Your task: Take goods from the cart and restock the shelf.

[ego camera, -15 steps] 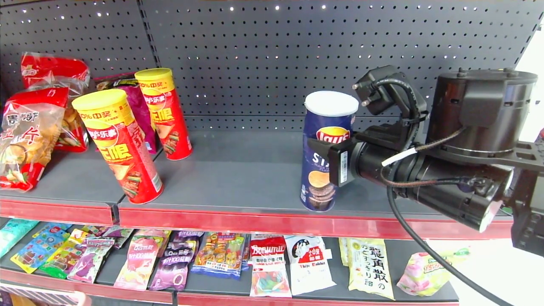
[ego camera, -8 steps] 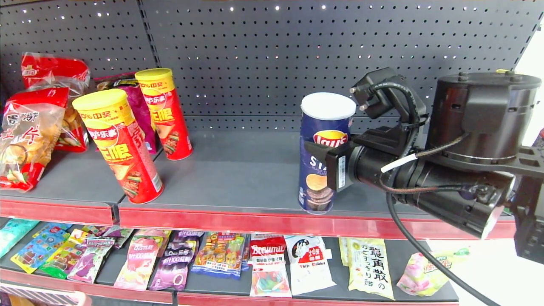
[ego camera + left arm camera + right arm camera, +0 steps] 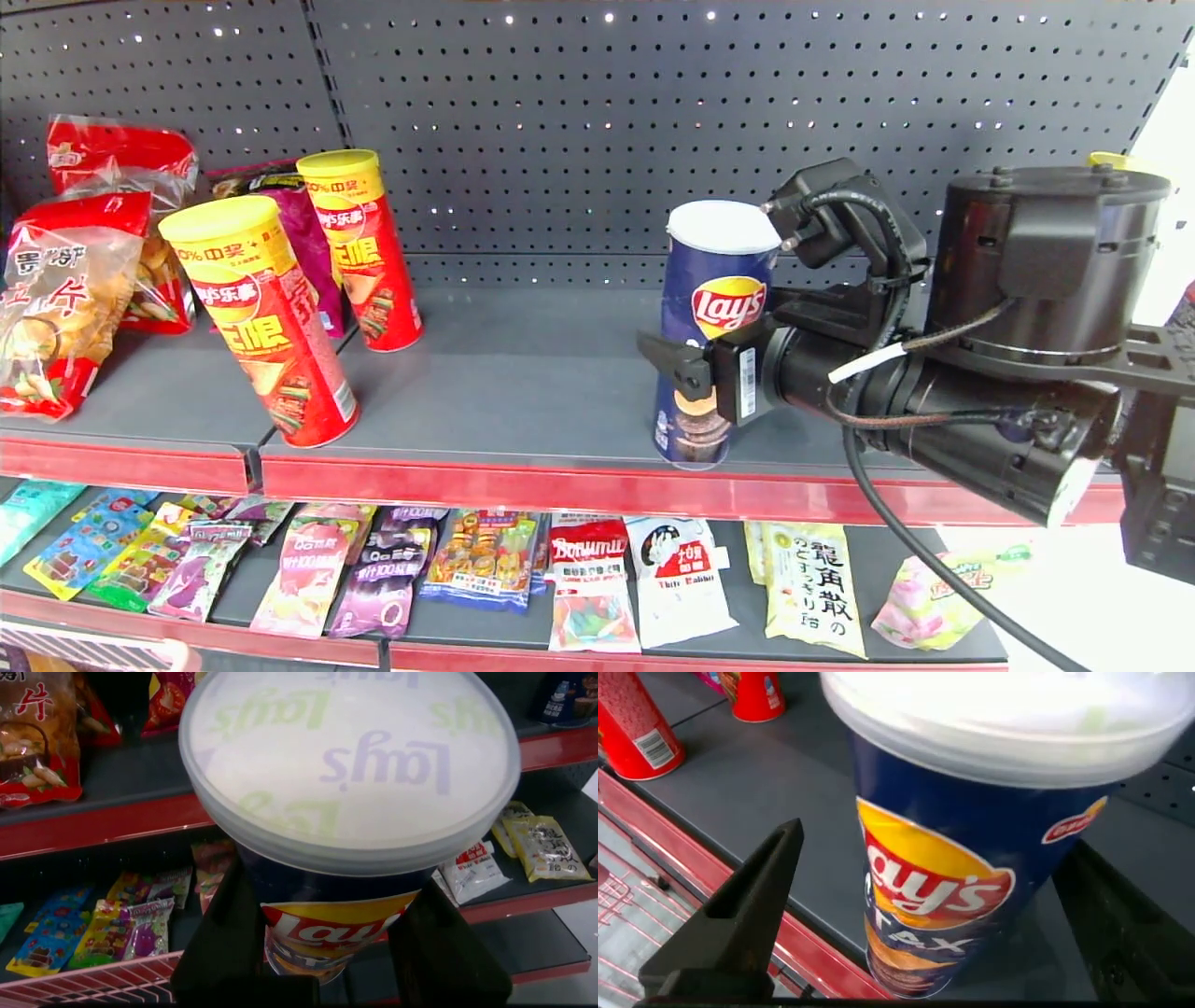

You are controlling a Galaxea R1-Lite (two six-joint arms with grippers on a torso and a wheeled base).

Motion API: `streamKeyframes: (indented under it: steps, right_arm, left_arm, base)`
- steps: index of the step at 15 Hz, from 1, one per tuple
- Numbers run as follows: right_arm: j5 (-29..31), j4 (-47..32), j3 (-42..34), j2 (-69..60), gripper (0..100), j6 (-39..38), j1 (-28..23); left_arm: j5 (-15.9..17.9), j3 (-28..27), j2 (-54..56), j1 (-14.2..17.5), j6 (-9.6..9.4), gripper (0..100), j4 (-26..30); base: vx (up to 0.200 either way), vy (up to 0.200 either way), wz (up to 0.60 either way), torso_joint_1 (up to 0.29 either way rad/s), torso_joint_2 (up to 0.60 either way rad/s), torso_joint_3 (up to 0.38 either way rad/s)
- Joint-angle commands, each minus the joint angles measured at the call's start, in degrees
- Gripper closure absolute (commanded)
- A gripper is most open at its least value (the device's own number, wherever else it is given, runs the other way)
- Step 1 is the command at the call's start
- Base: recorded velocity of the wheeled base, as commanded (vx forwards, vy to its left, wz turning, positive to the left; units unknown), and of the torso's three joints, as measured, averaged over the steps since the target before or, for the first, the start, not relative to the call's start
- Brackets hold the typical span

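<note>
Standing upright — blue chip can (image 3: 717, 280) on shelf (image 3: 523, 383), lid up.

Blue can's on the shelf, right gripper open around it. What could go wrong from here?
1. The blue can stands near the front edge of the shelf, inside the open right gripper; a skewed retreat could clip it and tip it off.
2. The left gripper holds a second can that blocks much of that wrist camera's view, so placing it may be hard to judge.
</note>
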State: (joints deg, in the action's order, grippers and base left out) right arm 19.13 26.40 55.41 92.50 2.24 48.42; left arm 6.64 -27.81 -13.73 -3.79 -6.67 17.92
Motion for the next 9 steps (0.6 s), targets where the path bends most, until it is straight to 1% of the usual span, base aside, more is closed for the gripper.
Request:
streamKeyframes:
  steps: [1, 2, 5, 6, 9]
  right_arm:
    - [0.03, 0.14, -0.3, -0.57, 0, -0.05, 0.01]
    - [0.03, 0.14, -0.47, -0.83, 0, -0.05, 0.01]
    - [0.03, 0.14, -5.57, -4.88, 0, -0.05, -0.17]
    - [0.03, 0.14, -9.09, -8.57, 0, -0.05, -0.17]
    - [-0.32, -0.04, -14.98, -16.56, 0, 0.13, -0.08]
  left_arm:
    - [0.04, 0.03, 0.02, 0.01, -0.01, 100, 0.01]
    - [0.04, 0.03, 0.02, 0.01, -0.01, 100, 0.01]
    - [0.12, 0.03, 0.02, 0.01, -0.01, 100, 0.01]
    - [0.21, 0.03, -0.07, 0.01, -0.01, 100, 0.01]
    - [0.39, 0.03, -0.51, 0.01, -0.01, 100, 0.01]
  base:
    - [0.0, 0.0, 0.0, 0.0, 0.0, 0.0]
    - [0.0, 0.0, 0.0, 0.0, 0.0, 0.0]
    - [0.0, 0.0, 0.0, 0.0, 0.0, 0.0]
    - [0.0, 0.0, 0.0, 0.0, 0.0, 0.0]
    - [0.0, 0.0, 0.0, 0.0, 0.0, 0.0]
